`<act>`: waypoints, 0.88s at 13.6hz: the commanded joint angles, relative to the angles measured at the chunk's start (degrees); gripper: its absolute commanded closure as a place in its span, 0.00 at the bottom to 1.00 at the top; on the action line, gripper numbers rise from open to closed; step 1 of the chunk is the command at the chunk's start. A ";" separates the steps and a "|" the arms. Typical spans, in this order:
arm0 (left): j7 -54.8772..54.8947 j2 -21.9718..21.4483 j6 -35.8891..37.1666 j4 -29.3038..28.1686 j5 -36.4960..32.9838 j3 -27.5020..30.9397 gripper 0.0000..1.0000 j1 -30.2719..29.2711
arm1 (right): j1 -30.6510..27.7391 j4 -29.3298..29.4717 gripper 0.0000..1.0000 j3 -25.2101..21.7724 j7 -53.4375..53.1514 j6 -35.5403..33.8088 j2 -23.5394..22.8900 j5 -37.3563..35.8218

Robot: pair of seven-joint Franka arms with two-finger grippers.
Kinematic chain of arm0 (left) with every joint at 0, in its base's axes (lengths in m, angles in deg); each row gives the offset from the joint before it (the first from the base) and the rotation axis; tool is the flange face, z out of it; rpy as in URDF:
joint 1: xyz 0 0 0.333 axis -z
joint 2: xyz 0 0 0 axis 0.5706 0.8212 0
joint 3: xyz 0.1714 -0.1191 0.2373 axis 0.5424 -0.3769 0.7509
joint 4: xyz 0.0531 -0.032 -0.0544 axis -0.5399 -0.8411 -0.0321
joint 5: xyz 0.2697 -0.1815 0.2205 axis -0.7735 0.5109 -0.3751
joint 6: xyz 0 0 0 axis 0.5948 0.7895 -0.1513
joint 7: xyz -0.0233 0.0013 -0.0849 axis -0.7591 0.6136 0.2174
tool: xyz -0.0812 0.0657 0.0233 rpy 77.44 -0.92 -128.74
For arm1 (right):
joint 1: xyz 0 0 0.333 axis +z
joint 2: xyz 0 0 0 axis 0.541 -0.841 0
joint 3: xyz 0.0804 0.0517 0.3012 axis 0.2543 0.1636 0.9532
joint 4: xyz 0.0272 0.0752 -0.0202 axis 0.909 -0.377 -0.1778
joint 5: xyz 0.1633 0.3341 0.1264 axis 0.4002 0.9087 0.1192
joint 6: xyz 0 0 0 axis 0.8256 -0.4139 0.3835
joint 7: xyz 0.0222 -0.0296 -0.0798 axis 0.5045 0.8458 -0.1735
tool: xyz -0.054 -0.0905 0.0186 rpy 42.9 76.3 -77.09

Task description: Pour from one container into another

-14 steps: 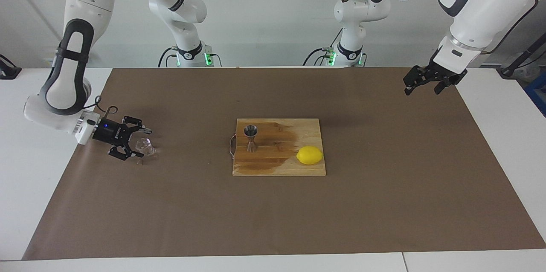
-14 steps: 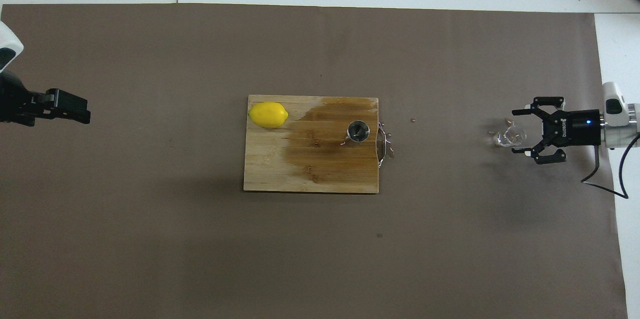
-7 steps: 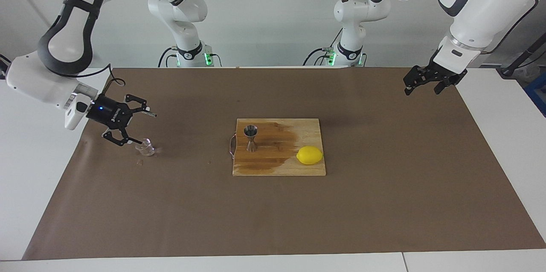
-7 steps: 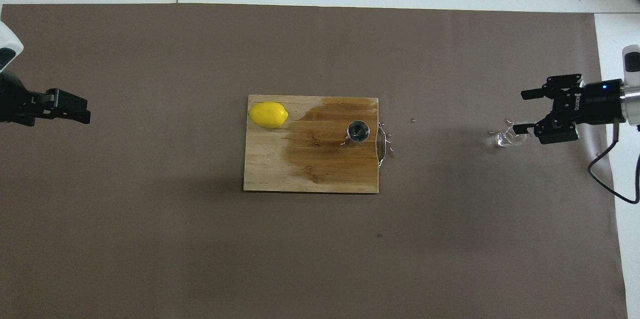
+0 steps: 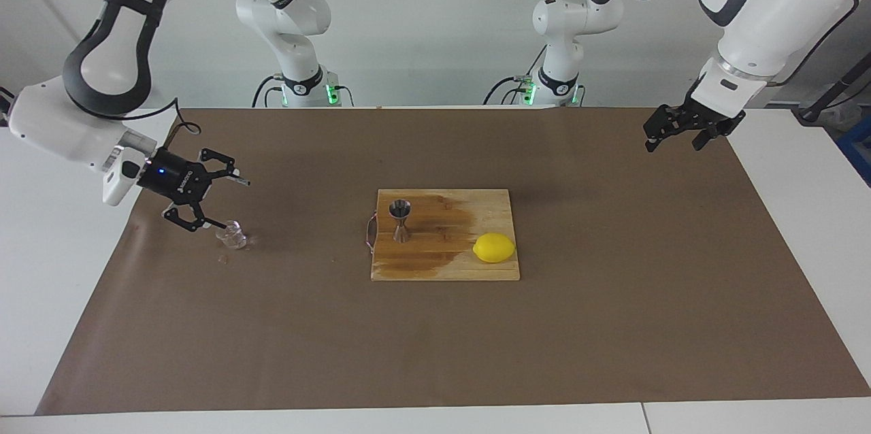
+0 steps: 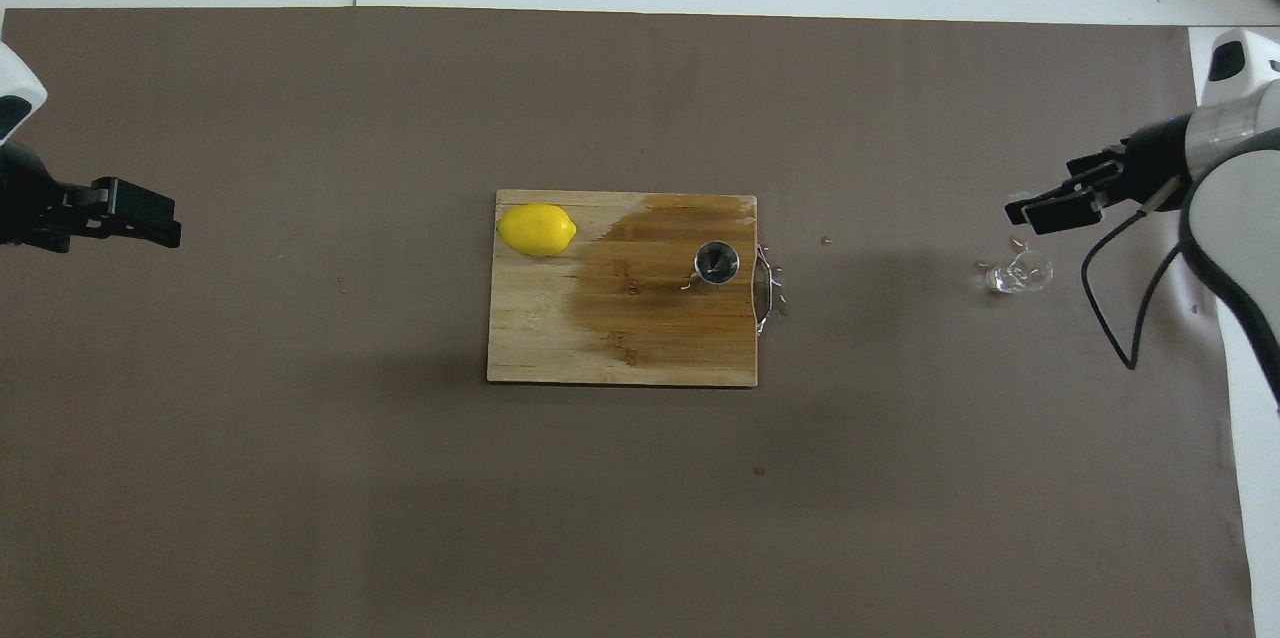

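Lifted off the glass cup, right gripper hangs spread, seemingly empty.

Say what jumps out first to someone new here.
The yellow lemon on the wooden board at mid-table, with the steel jigger upright on the board's dark wet patch. Toward the right arm's end, the right pincer hangs open by the tiny clear glass cup on the brown paper.
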 commanded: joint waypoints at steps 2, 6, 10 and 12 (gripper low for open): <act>0.06 -1.43 0.47 -1.26 -0.60 -0.21 0.00 -0.37 | 4.08 0.75 0.00 0.13 -25.50 2.38 1.07 -10.04; 0.07 -1.43 0.47 -1.26 -0.60 -0.21 0.00 -0.37 | 3.21 3.04 0.00 -0.48 -32.16 -0.15 4.06 -11.73; -0.02 -1.43 0.47 -1.26 -0.60 -0.13 0.00 -0.37 | 1.37 7.76 0.00 -0.84 -39.71 -10.41 7.05 -11.91; -0.02 -1.43 0.47 -1.26 -0.60 -0.13 0.00 -0.37 | 0.23 12.42 0.00 -0.92 -39.72 -17.62 7.06 -12.69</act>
